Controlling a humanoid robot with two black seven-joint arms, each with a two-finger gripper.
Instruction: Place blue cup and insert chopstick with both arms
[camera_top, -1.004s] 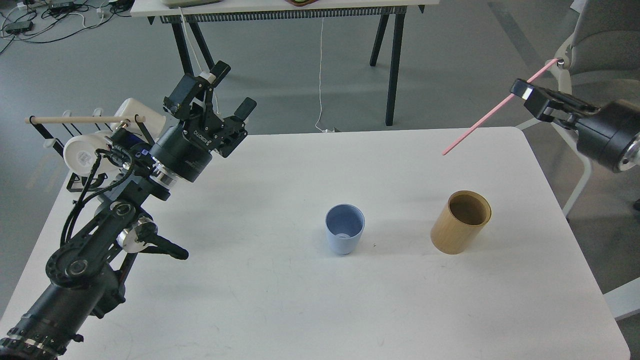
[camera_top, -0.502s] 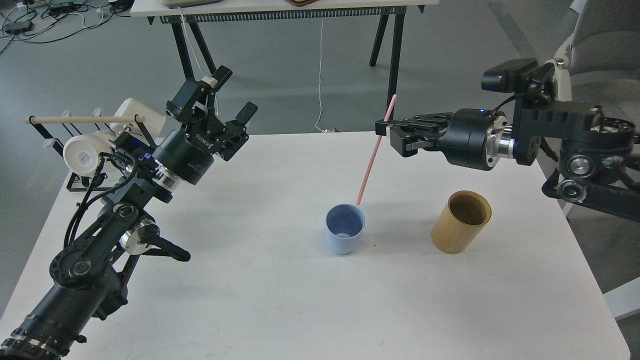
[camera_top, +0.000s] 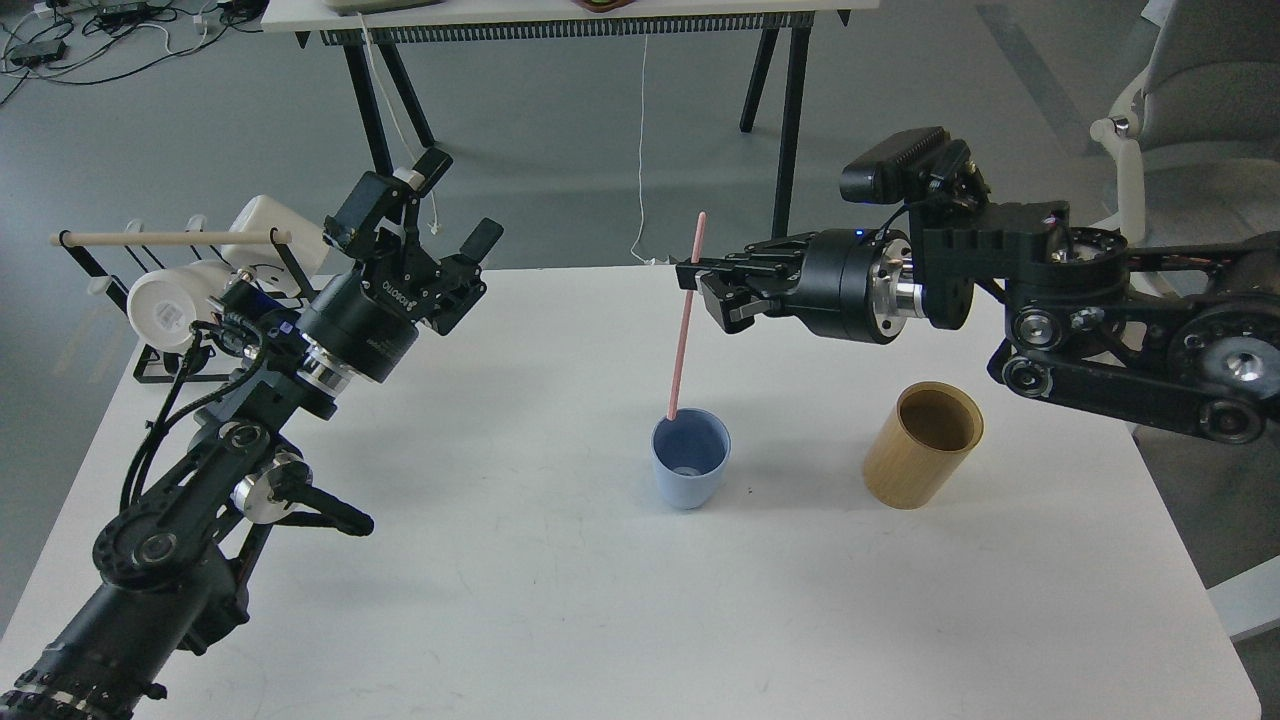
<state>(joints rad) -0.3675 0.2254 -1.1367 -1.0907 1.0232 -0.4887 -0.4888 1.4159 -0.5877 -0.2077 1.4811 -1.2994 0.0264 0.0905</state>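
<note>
The pale blue cup (camera_top: 690, 460) stands upright near the middle of the white table (camera_top: 560, 600). My right gripper (camera_top: 700, 280) is shut on the pink chopstick (camera_top: 682, 330) near its top and holds it almost upright. The stick's lower tip is at the cup's back rim, just over the opening. My left gripper (camera_top: 425, 215) is open and empty, raised over the table's left rear, well left of the cup.
A tan wooden cylinder (camera_top: 922, 443) stands to the right of the cup. A black wire rack with a wooden rod (camera_top: 165, 240) and white mugs (camera_top: 170, 305) sits at the table's far left. A chair (camera_top: 1190, 90) stands beyond the right edge.
My right arm has swung left with the pink stick, turning it from slanted to nearly upright and bringing its tip to the blue cup's rim. My left arm has barely shifted.
</note>
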